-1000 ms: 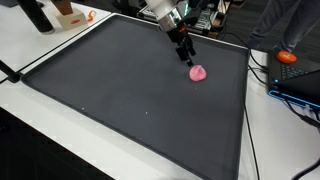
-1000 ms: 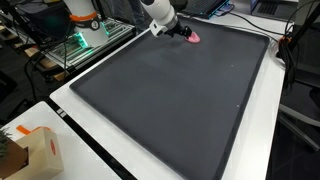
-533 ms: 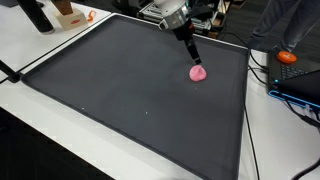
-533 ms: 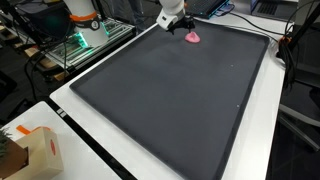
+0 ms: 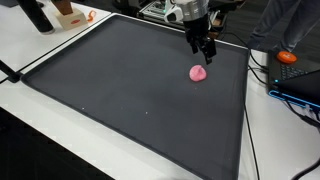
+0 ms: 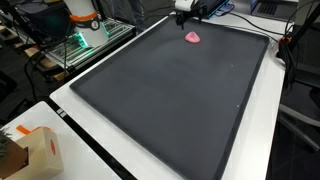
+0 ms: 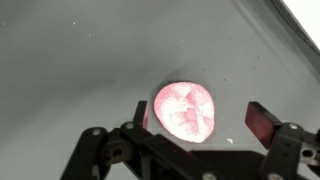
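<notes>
Hand (image 5: 205, 50) hangs open and empty, with its two fingers spread, just above the pink lump (image 5: 198, 73) and not touching it. The pink lump lies on the black mat (image 5: 120, 90), near its far edge, on the white desk (image 5: 40, 60).

Lit brightly and evenly from overhead in both exterior views; picked up a soft sheen on the dark mat (image 5: 130, 90). Looked coarse, low in detail. In wrist view, overexposed the pink lump (image 7: 184, 108) to near white; blurred the gripper (image 7: 200, 118) linkage
</notes>
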`<state>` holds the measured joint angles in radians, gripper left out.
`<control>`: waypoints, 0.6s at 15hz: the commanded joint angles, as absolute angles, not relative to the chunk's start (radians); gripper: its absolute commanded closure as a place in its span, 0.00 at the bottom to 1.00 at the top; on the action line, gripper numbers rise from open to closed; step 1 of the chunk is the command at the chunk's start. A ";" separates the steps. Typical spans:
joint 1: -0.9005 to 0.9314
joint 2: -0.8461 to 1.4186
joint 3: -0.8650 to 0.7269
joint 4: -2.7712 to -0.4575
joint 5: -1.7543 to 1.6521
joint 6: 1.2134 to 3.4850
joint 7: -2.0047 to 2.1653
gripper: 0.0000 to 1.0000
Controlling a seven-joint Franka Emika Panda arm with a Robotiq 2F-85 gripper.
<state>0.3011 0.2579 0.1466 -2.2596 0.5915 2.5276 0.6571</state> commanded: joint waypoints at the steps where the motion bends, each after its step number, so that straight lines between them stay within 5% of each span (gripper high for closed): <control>1: 0.316 0.283 0.142 -2.186 0.373 2.499 0.715 0.00; 9: 0.303 0.287 0.160 -2.122 0.265 2.448 0.702 0.00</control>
